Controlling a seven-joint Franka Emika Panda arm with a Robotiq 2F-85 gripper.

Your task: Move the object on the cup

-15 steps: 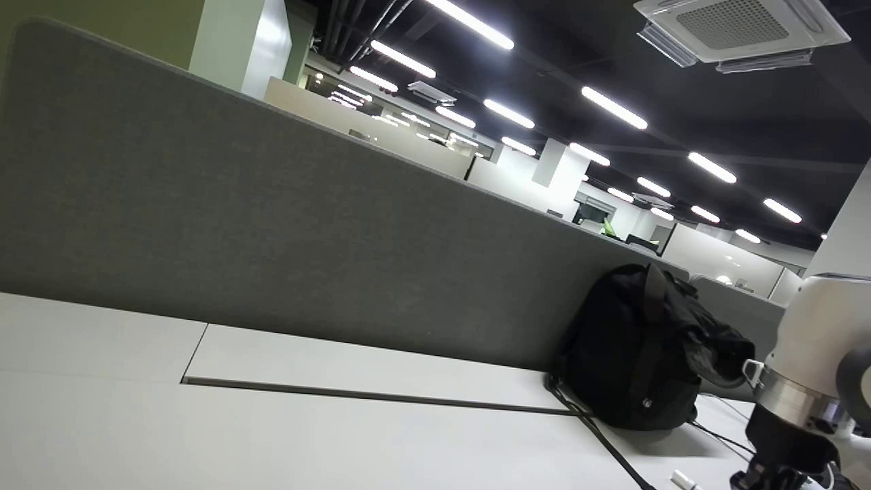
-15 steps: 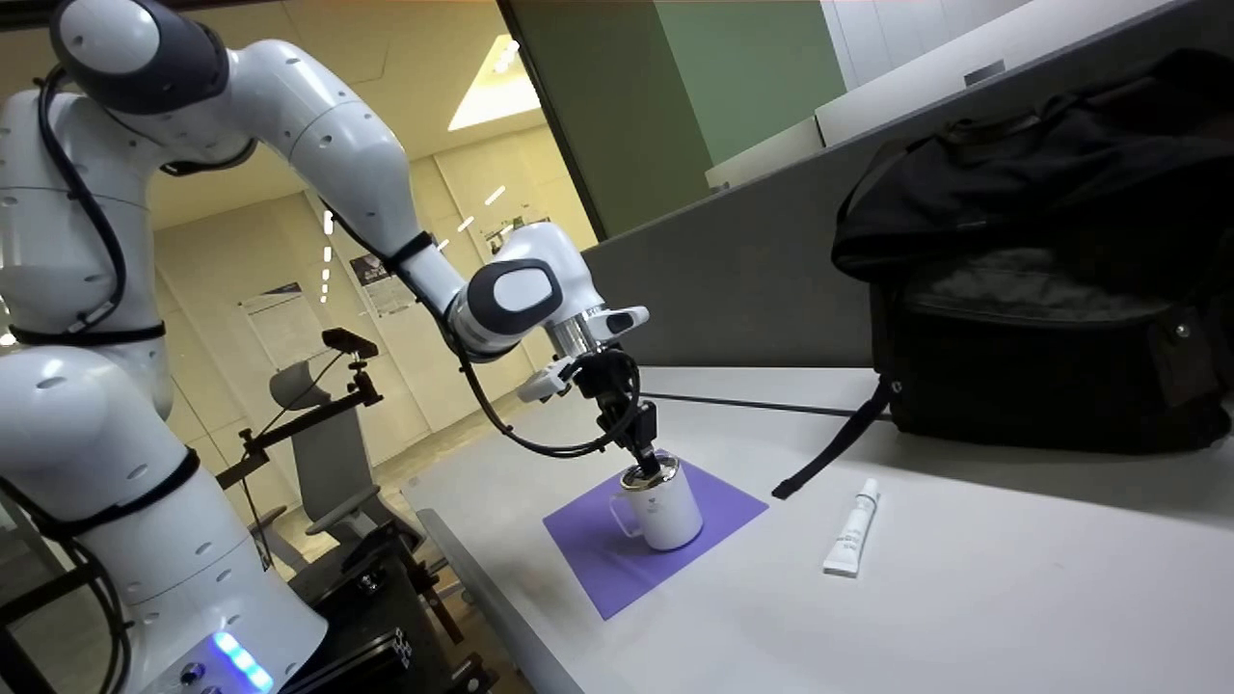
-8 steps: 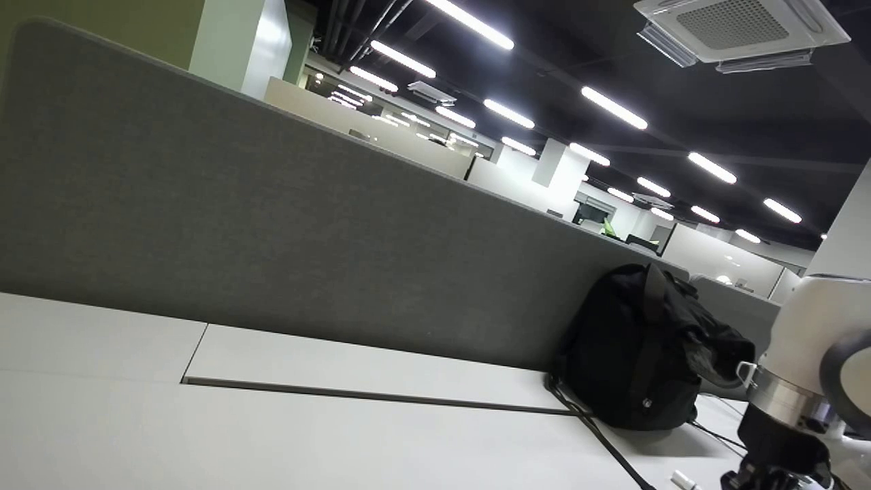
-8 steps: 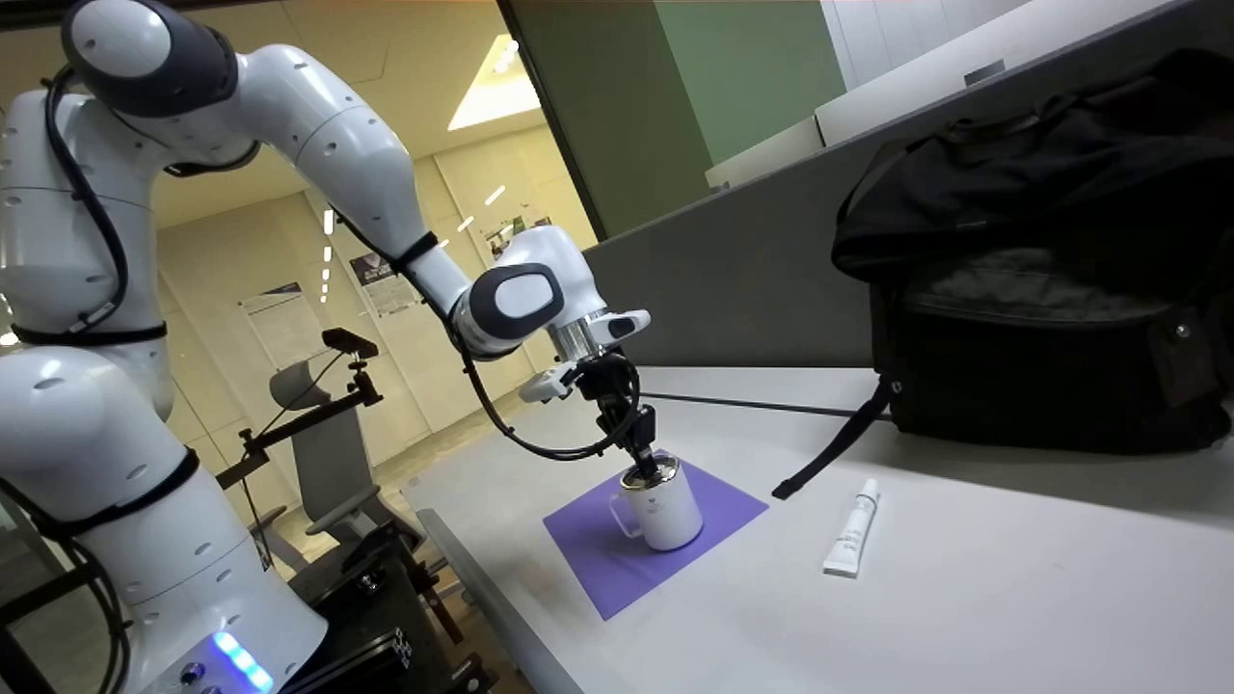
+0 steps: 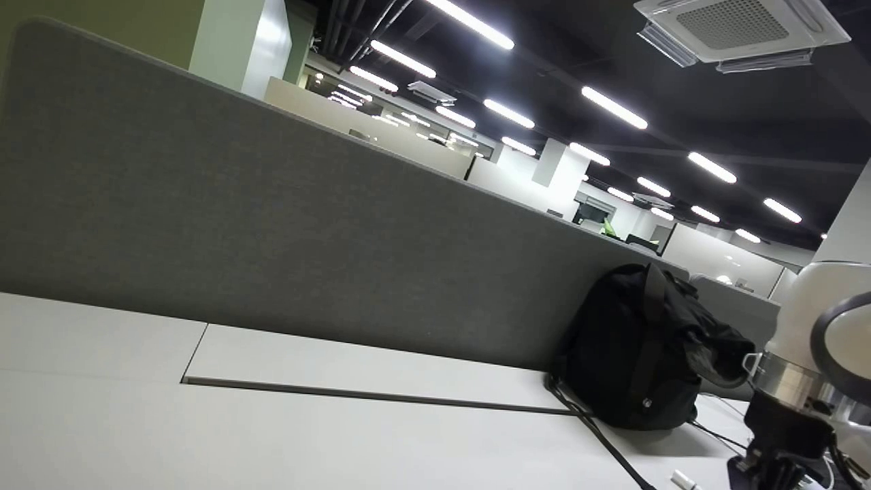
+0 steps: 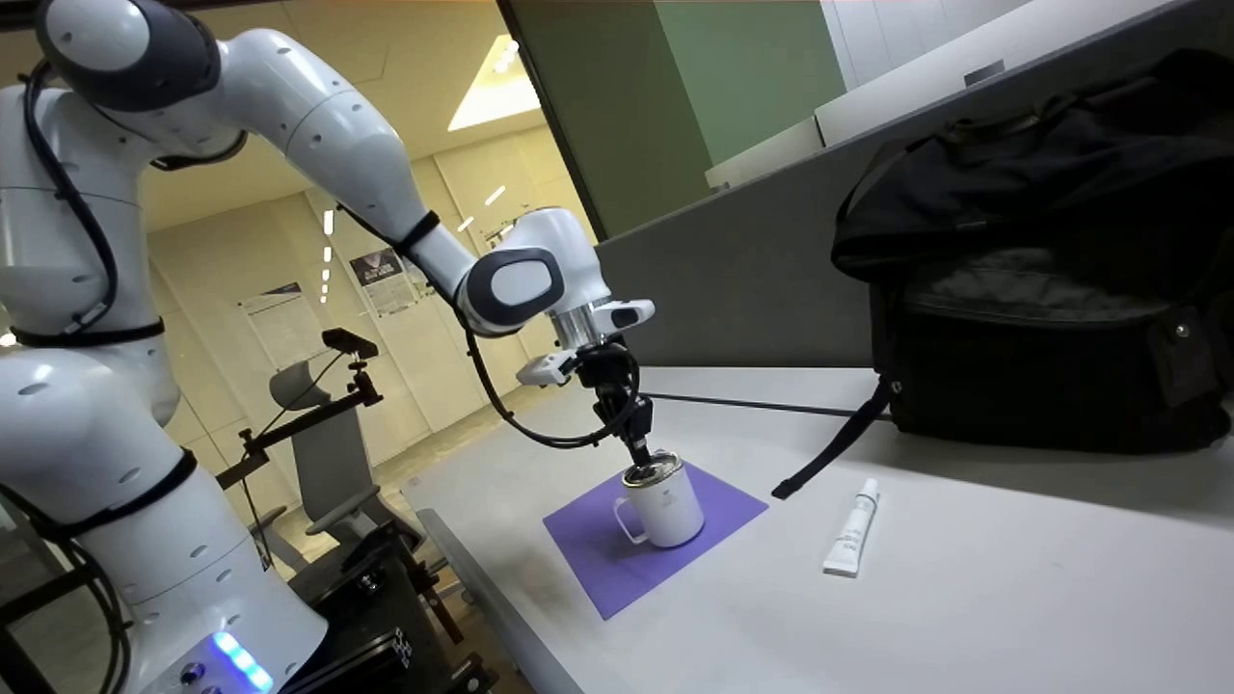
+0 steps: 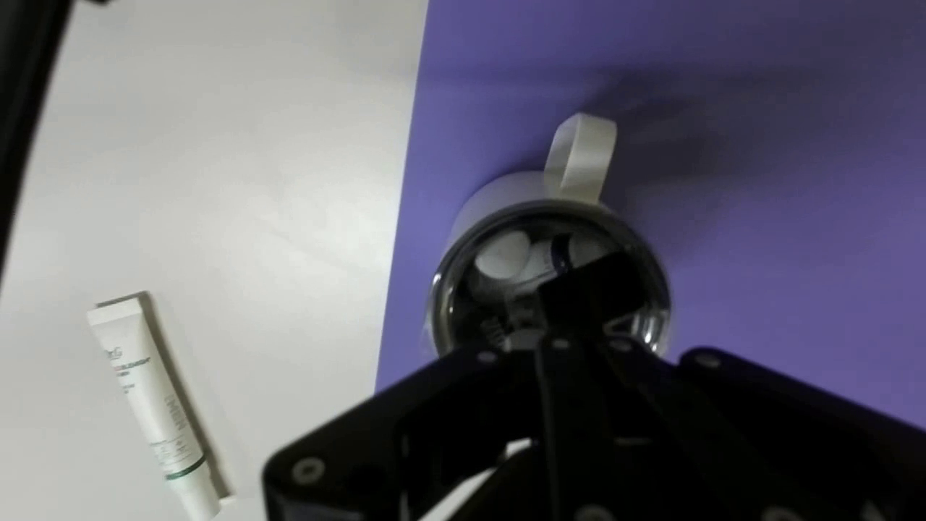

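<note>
The white cup (image 6: 672, 513) with a handle and a shiny rim stands on a purple sheet (image 6: 598, 569). It also shows in the wrist view (image 7: 495, 197). Inside its rim I see a pale rounded shape (image 7: 504, 255), a pale shape with a dark band, and faint lettering. My black gripper (image 6: 643, 455) points down at the cup's mouth. In the wrist view its fingertips (image 7: 592, 291) look together, over or inside the opening. They hide part of the inside, and I see nothing between them. I cannot tell if they touch the cup.
A white tube (image 6: 851, 535) lies on the table beside the sheet, also in the wrist view (image 7: 148, 394). A black backpack (image 6: 1051, 337) stands behind it against a grey partition (image 6: 742, 289), its strap reaching over the table. The table's edge (image 6: 482, 588) is near the arm's base.
My arm's wrist has risen slightly and turned steeper, and the fingertips are a little higher and further left on the cup. The cup has shifted slightly to the right in the exterior view.
</note>
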